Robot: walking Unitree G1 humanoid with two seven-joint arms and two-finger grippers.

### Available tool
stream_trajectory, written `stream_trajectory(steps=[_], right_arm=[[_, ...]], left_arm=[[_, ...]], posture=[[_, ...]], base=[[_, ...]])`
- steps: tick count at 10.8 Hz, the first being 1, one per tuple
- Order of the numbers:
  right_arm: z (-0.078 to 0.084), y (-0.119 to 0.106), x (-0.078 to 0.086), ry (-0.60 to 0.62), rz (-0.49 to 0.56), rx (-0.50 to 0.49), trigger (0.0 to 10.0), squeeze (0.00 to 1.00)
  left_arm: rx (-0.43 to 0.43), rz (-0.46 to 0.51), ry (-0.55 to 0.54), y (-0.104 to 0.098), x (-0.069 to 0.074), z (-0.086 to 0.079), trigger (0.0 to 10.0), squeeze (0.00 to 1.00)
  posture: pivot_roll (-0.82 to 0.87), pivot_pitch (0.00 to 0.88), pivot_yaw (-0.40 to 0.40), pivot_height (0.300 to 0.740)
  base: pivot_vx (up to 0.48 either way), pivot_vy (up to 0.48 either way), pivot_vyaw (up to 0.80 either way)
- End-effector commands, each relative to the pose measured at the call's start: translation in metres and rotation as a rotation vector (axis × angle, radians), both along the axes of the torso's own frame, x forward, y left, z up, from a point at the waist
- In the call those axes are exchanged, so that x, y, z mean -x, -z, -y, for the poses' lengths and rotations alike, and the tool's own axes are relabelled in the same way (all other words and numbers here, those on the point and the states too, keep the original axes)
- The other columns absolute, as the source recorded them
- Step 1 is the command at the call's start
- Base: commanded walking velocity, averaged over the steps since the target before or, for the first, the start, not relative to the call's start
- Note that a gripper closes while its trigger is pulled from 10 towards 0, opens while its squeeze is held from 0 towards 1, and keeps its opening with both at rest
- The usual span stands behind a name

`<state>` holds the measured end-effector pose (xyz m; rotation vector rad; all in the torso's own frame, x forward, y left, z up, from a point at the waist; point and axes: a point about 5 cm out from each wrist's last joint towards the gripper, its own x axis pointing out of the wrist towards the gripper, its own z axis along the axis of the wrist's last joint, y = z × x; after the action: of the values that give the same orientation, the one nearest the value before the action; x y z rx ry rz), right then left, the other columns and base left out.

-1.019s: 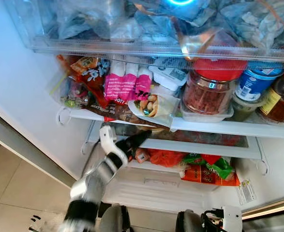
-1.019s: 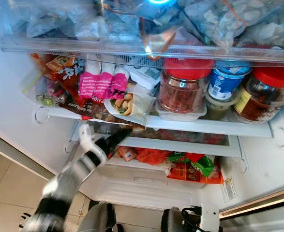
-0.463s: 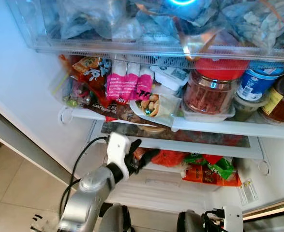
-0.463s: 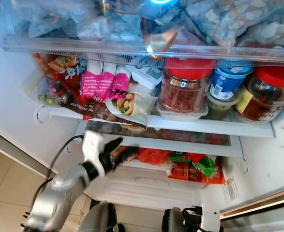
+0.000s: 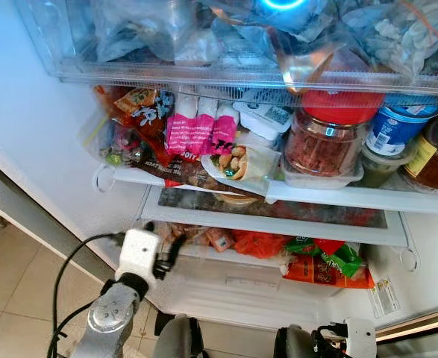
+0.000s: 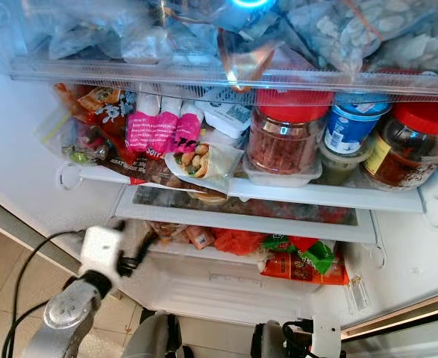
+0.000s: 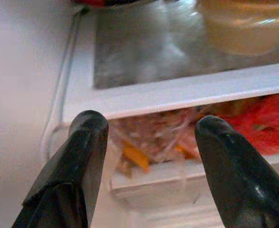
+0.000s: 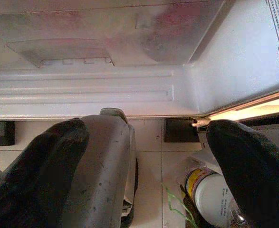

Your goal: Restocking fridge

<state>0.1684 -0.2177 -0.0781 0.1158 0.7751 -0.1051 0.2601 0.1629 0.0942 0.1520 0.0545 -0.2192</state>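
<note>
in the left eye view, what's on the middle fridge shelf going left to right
snack packets → pink pouches → packet with a filled wrap pictured on it → red-lidded jar → blue tub → dark jar at the right edge.

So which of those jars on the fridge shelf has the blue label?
The middle one of the three at the shelf's right end. Its label is blue and white, while the jars on either side hold reddish-brown food under red lids.

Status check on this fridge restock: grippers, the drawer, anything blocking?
Left gripper open, empty, at the lower drawer front. Right gripper open, idle, low. Drawer packed with bags; nothing between fingers and drawer.
</note>
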Motion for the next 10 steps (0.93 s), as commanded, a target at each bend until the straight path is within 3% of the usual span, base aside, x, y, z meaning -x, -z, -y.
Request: stream_trajectory(steps=[1, 10], right_arm=[[-0.007, 0.024, 0.049, 0.006, -0.221, -0.024, 10.0, 0.0], [-0.009, 0.026, 0.057, 0.006, -0.233, -0.029, 10.0, 0.0]], left_arm=[[-0.013, 0.008, -0.028, 0.003, -0.003, -0.003, 10.0, 0.0], [0.013, 0.007, -0.028, 0.014, -0.006, -0.001, 10.0, 0.0]], posture=[[0.0, 0.169, 0.054, 0.635], [0.0, 0.152, 0.065, 0.635]], base=[[0.0, 0.0, 0.0], [-0.305, 0.0, 0.0]])
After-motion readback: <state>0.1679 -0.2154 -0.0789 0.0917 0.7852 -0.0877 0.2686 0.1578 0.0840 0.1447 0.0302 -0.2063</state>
